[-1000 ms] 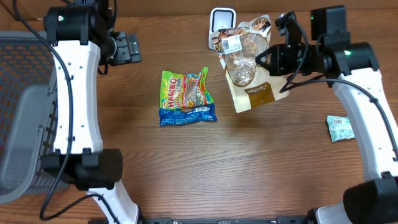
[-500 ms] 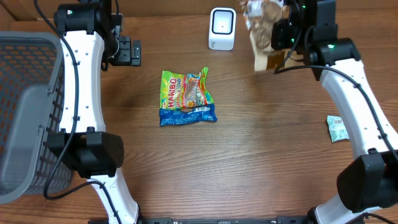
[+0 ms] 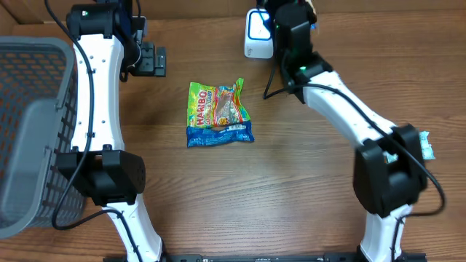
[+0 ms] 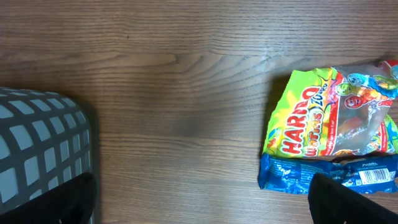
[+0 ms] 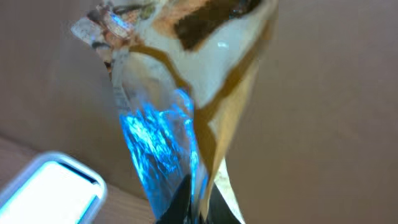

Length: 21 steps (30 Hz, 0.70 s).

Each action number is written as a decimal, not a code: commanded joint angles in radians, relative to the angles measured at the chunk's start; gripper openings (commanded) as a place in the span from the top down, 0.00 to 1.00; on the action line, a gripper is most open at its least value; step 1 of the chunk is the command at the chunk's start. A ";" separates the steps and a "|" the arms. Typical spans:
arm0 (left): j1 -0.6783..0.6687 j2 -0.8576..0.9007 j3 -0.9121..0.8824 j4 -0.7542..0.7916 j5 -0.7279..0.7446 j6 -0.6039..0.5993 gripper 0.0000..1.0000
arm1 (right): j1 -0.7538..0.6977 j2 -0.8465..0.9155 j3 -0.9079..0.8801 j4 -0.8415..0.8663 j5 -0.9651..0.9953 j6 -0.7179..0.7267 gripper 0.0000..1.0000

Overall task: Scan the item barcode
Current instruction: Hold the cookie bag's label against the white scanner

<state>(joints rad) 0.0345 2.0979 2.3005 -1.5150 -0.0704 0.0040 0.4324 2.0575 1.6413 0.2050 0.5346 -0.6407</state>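
Note:
In the right wrist view my right gripper [image 5: 199,210] is shut on the lower edge of a clear and tan snack bag [image 5: 186,68], which stands up from the jaws. Blue light glows on its clear film. The white scanner [image 5: 46,190] lies at lower left, just below the bag. From overhead the right gripper [image 3: 290,16] is at the back edge, partly over the scanner [image 3: 255,33]; the bag is mostly hidden there. A Haribo bag [image 3: 218,114] lies flat mid-table. My left gripper [image 3: 149,60] is open at back left, fingers [image 4: 351,202] wide over bare wood beside the Haribo bag [image 4: 329,134].
A grey mesh basket [image 3: 29,124] fills the left side, its corner [image 4: 37,149] in the left wrist view. A small teal-and-white packet [image 3: 426,144] lies at the right, partly behind the right arm [image 3: 342,109], which stretches diagonally across the table's right half.
The right arm has swung left with the snack bag, from right of the scanner to over it. The left arm has barely moved.

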 commanded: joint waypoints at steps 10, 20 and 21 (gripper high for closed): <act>-0.004 0.008 0.006 0.002 0.011 0.019 0.01 | -0.009 0.112 0.013 0.108 0.048 -0.367 0.96; -0.008 0.008 0.006 0.002 0.011 0.019 0.01 | -0.009 0.183 0.013 0.124 0.047 -0.493 0.96; -0.008 0.008 0.006 0.002 0.011 0.019 0.00 | -0.009 0.187 0.013 0.126 0.047 -0.494 0.96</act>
<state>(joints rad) 0.0345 2.0983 2.3005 -1.5150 -0.0700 0.0040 0.4259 2.2269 1.6409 0.3191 0.5697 -1.1015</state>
